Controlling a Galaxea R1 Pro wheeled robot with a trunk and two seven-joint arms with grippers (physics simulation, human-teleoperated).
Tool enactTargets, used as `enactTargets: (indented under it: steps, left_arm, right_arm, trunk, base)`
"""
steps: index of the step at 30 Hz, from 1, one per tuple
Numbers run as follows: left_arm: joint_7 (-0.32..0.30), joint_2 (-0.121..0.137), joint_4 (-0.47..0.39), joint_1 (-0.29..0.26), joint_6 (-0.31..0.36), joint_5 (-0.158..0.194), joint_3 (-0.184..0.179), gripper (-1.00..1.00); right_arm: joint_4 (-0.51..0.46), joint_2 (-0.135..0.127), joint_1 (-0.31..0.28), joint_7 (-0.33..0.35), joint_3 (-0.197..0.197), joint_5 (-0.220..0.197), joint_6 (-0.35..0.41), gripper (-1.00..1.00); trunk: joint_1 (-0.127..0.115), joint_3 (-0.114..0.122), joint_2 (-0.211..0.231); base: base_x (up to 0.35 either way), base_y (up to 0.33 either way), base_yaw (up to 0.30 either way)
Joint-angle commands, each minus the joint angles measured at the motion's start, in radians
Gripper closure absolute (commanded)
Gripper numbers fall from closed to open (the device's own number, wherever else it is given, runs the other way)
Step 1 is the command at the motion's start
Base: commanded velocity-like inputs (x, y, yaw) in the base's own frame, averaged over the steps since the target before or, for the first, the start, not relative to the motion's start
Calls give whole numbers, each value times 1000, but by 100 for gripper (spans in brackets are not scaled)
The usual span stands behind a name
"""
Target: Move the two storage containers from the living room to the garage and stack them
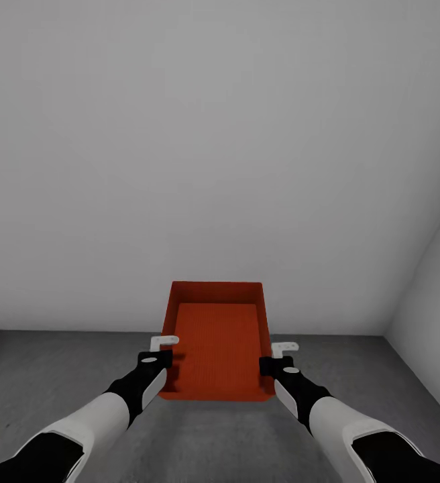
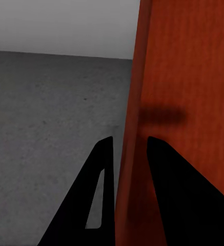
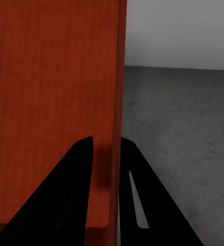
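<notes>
The pale grey plaster wall (image 1: 220, 134) fills most of what faces the robot, meeting a second plain wall (image 1: 428, 315) at the far right corner. Under them runs the dark grey speckled concrete floor (image 1: 79, 362), matt and bare, so this looks like the garage. Held out over that floor is one orange-red rectangular open-topped storage container (image 1: 216, 339), level, its long axis pointing at the wall, carried between both arms. The left gripper (image 1: 158, 354) pinches the container's left wall, one black finger (image 2: 94, 205) outside and one inside the thin rim. The right gripper (image 1: 277, 359) does the same on the right wall, a finger (image 3: 137, 200) on the floor side and the other within the bin. I judge this the carry-in step, just short of setting down. The next move calls for lowering both arms evenly until the base rests flat on the concrete, then spreading both pairs of fingers to release
</notes>
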Motion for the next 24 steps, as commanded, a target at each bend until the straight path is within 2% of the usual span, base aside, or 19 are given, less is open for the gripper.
enactTargets:
  steps: [1,11,24]
  left_arm:
    - [12,0,-20,-1,-10,-19,20,100]
    - [12,-3,-18,-1,-9,-19,21,100]
    - [11,-3,-18,-1,-9,-19,21,100]
  right_arm:
    - [3,0,0,-7,0,-18,-1,100]
    - [3,1,0,-7,0,-18,-1,100]
    - [3,2,0,-7,0,-18,-1,100]
  trunk:
    - [0,-3,-1]
    - [0,-19,-1]
    - [50,-81,-92]
  base:
    - [0,0,0]
    - [0,0,0]
    - [0,0,0]
